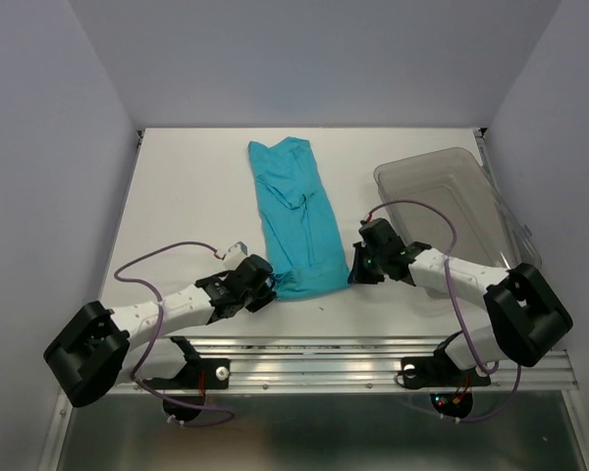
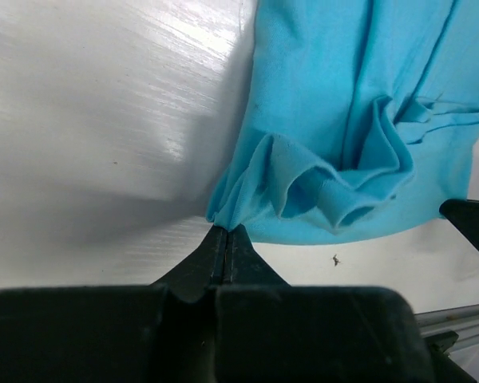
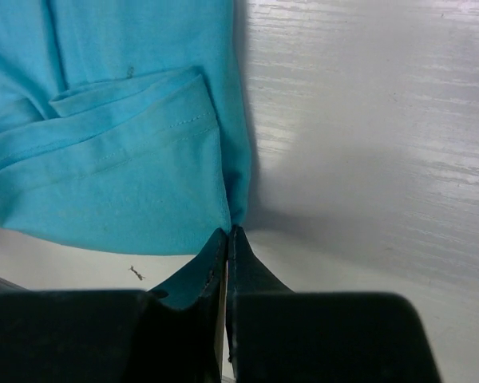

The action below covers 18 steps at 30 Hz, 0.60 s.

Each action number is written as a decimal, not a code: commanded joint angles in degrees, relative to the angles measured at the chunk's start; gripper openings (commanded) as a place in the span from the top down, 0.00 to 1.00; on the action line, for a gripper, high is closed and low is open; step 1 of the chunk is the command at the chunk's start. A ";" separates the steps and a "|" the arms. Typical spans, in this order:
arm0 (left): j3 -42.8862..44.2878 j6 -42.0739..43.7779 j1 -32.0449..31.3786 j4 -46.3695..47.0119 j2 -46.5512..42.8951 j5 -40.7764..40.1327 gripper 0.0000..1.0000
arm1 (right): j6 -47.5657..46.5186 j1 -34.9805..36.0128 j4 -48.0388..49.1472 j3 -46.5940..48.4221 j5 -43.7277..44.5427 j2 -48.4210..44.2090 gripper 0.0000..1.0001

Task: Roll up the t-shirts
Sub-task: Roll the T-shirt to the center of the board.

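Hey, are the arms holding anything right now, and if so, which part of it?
Both hold the teal t-shirt. The left gripper pinches its near left corner; the right gripper pinches the near right corner.

White table (image 1: 177,196) — pale lilac walls (image 1: 314,59) on three sides

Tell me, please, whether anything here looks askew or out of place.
The t-shirt lies slightly slanted, its near hem bunched into folds at the left pincer, flat at the right pincer. A dark speck lies beside it.
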 commanded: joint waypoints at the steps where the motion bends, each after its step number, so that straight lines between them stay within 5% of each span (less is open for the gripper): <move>1: 2.63 -0.97 -0.13 -5.12 -5.43 -4.57 1.00 | 0.02 -0.24 -0.40 2.37 1.56 -4.39 0.99; 15: -2.28 -3.70 -0.22 -3.99 -7.99 1.57 1.00 | -0.33 -0.24 1.26 -0.51 -4.15 -4.22 0.99; 16: -2.46 -3.78 -0.22 -3.98 -7.64 2.02 0.95 | 0.02 -0.24 1.53 -0.96 -4.59 -4.21 0.99; 17: -2.64 -3.79 -0.22 -4.16 -7.37 2.28 0.78 | 0.20 -0.24 1.71 -1.48 -4.94 -4.30 0.96; 18: -2.38 -4.05 -0.22 -5.47 -6.94 2.46 0.63 | 0.28 -0.24 1.88 -1.75 -5.38 -4.22 0.73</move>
